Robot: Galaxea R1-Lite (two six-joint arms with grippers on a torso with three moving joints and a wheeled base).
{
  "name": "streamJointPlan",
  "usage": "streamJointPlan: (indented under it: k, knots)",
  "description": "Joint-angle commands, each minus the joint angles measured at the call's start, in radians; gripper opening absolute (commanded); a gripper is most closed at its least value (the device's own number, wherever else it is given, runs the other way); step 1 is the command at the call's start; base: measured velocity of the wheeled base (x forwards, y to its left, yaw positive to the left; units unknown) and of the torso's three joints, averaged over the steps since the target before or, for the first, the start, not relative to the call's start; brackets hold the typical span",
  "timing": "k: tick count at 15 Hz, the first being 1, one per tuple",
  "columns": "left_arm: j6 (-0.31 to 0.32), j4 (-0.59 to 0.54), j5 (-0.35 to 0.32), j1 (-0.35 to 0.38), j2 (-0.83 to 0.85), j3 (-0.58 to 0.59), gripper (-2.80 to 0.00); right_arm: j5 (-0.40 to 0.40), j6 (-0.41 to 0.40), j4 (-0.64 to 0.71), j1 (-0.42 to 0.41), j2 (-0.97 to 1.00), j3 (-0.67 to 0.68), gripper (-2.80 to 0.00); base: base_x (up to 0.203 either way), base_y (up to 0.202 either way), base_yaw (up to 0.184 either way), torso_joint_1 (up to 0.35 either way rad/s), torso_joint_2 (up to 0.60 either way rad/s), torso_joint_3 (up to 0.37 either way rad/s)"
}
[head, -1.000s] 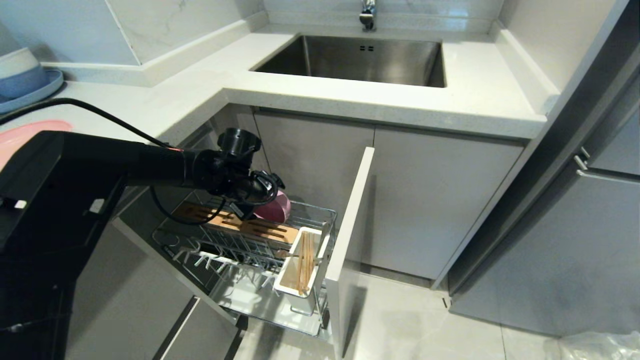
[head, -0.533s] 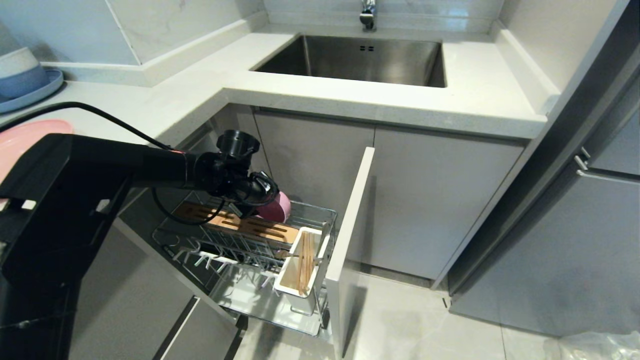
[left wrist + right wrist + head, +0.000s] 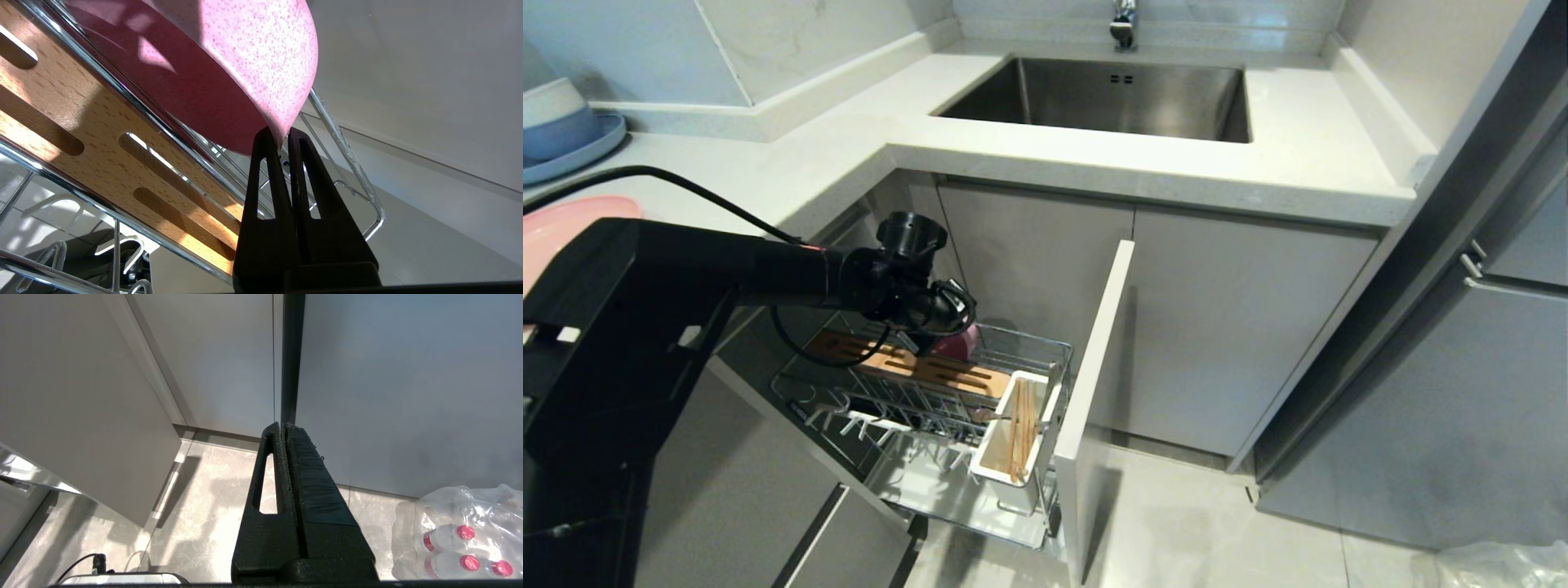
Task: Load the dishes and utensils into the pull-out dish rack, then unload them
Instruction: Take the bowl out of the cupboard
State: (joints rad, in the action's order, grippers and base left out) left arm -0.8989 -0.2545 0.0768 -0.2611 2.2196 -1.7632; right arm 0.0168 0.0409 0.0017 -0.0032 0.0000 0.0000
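Since a moment ago, left gripper (image 3: pixel 282 141) has pinched shut on pink bowl (image 3: pixel 229 73) rim inside dish rack (image 3: pixel 1045 355); rigid, light, likely slippery there.

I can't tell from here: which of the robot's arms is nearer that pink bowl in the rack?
The left. Its end effector is shut on the rim of the pink bowl inside the pull-out dish rack. The right end effector is held shut well above the floor, away from the bowl.
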Motion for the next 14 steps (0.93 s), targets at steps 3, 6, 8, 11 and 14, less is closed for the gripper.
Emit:
streamJointPlan:
  k: [3, 6, 8, 11, 14]
  knots:
    - [-0.006, -0.006, 0.003, 0.000, -0.014, 0.001, -2.80, 0.000, 0.001, 0.000, 0.000, 0.000, 0.002, -2.80, 0.000, 0.000, 0.000, 0.000, 0.00, 0.000]
    - [-0.008, -0.009, 0.003, -0.002, -0.053, 0.009, -2.80, 0.000, 0.001, 0.000, 0.000, 0.000, 0.002, -2.80, 0.000, 0.000, 0.000, 0.000, 0.00, 0.000]
    - [-0.008, -0.011, 0.003, -0.004, -0.090, 0.018, -2.80, 0.000, 0.001, 0.000, 0.000, 0.000, 0.002, -2.80, 0.000, 0.000, 0.000, 0.000, 0.00, 0.000]
    - [-0.006, -0.013, 0.003, -0.003, -0.113, 0.025, -2.80, 0.000, 0.001, 0.000, 0.000, 0.000, 0.002, -2.80, 0.000, 0.000, 0.000, 0.000, 0.00, 0.000]
    - [-0.008, -0.015, 0.005, -0.014, -0.146, 0.043, -2.80, 0.000, 0.001, 0.000, 0.000, 0.000, 0.002, -2.80, 0.000, 0.000, 0.000, 0.000, 0.00, 0.000]
